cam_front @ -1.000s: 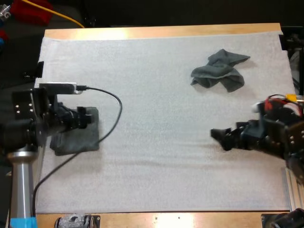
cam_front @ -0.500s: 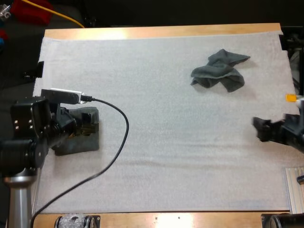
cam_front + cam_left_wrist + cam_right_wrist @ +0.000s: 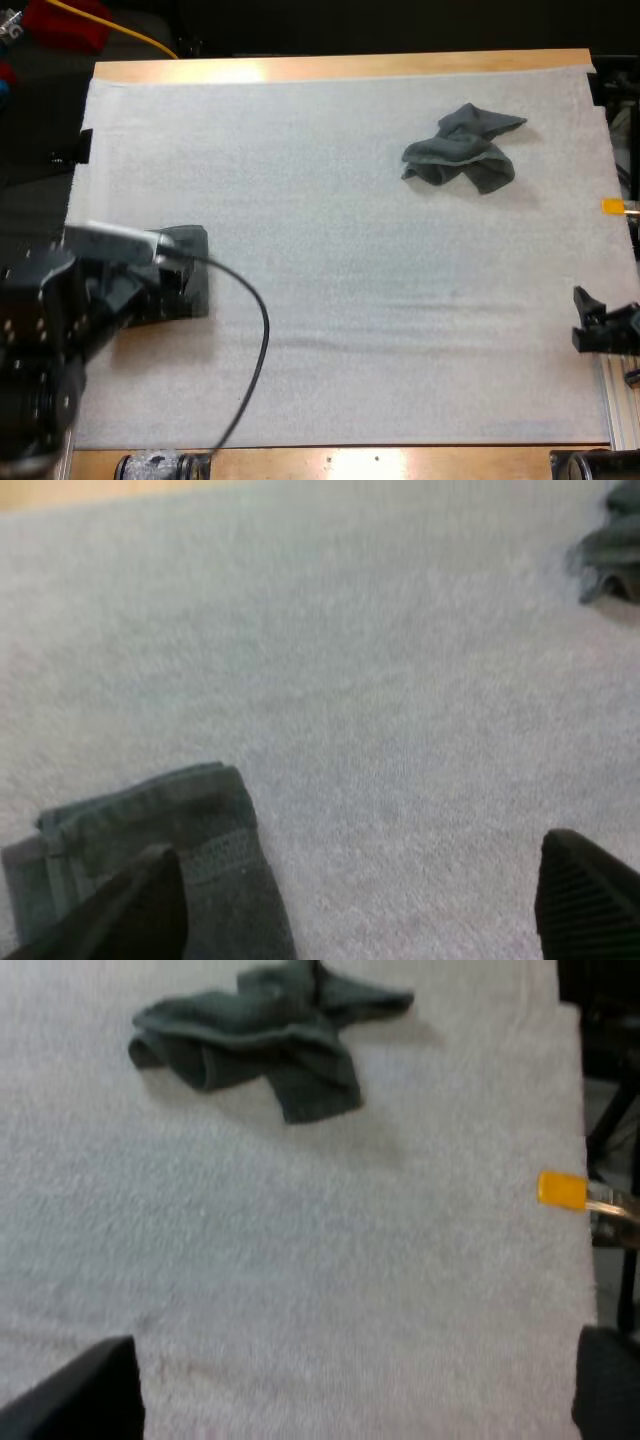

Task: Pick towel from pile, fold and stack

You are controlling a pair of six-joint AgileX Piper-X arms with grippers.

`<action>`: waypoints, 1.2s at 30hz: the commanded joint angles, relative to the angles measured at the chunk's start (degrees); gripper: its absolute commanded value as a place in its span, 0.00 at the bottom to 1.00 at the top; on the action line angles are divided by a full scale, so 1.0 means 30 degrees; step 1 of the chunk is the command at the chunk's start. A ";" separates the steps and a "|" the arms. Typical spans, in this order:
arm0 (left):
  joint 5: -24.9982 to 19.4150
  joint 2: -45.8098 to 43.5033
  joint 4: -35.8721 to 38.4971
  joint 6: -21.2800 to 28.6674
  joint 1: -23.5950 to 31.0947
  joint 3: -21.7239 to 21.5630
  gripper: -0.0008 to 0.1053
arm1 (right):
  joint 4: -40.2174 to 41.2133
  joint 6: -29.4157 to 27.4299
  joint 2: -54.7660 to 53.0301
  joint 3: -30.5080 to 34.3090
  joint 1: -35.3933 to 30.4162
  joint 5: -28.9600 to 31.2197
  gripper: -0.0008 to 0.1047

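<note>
- The folded towel point(image 3: 190, 262) lies flat near the left edge of the mat point(image 3: 330, 220), partly under my left arm. It looks like a set-down piece that will serve as the base of the stack.
- The left gripper point(image 3: 360, 852) is released. In the left wrist view its two black fingers point(image 3: 150, 905) stand wide apart, with bare mat between them. One finger is high above the folded towel, well clear of the cloth.
- That wide gap over bare mat suggests the left arm has nothing to carry and is clear of the fold.
- The crumpled towel point(image 3: 462, 150) sits on the far right part of the mat, well apart from the folded one. It is bunched, with one corner sticking out toward the far edge. By my reading it is the next piece to pick.
- The right gripper point(image 3: 585, 320) is at the mat's right edge, on the near side of the crumpled towel and well apart from it.
- Its claw is released too. In the right wrist view the fingers point(image 3: 85, 1390) stand apart, with open mat between them and the crumpled towel ahead.
- The fold-and-stack job seems partly done, with one towel folded and one not yet picked.
- The next reach calls for a pinch on a raised ridge of the crumpled towel. A grab at a loose corner could let it slip.
</note>
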 commanded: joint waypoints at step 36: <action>-0.0011 -1.6293 0.6462 0.1557 -0.0092 0.4523 0.66 | 0.3741 0.3003 -1.0976 -0.0216 -0.0068 -0.0603 0.80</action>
